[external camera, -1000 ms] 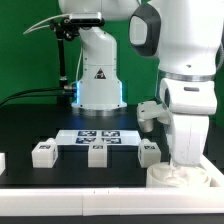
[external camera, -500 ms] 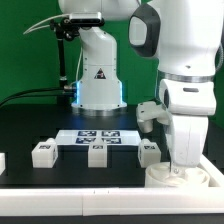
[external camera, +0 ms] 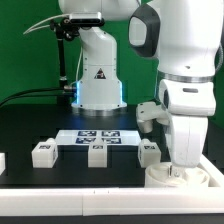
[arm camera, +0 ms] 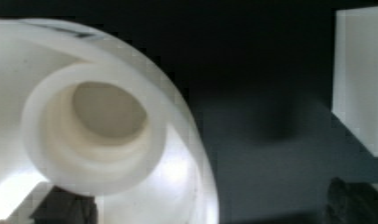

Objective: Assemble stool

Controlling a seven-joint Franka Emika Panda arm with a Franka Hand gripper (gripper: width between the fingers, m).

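Observation:
The white round seat (external camera: 188,179) lies at the exterior view's lower right, against the long white bar. My gripper (external camera: 177,168) is down on it. In the wrist view the seat (arm camera: 150,90) fills much of the picture, with a round socket (arm camera: 97,110) facing the camera. My gripper (arm camera: 204,205) is open and straddles the seat's rim: one finger is inside the seat's rim, and the other finger (arm camera: 355,200) stands apart from it. Three small white legs (external camera: 42,152), (external camera: 97,153), (external camera: 150,153) stand in a row on the black table.
The marker board (external camera: 97,137) lies behind the legs. The robot's base (external camera: 98,80) stands at the back. A long white bar (external camera: 80,190) edges the front of the table. A white block (arm camera: 364,90) shows at the wrist view's edge.

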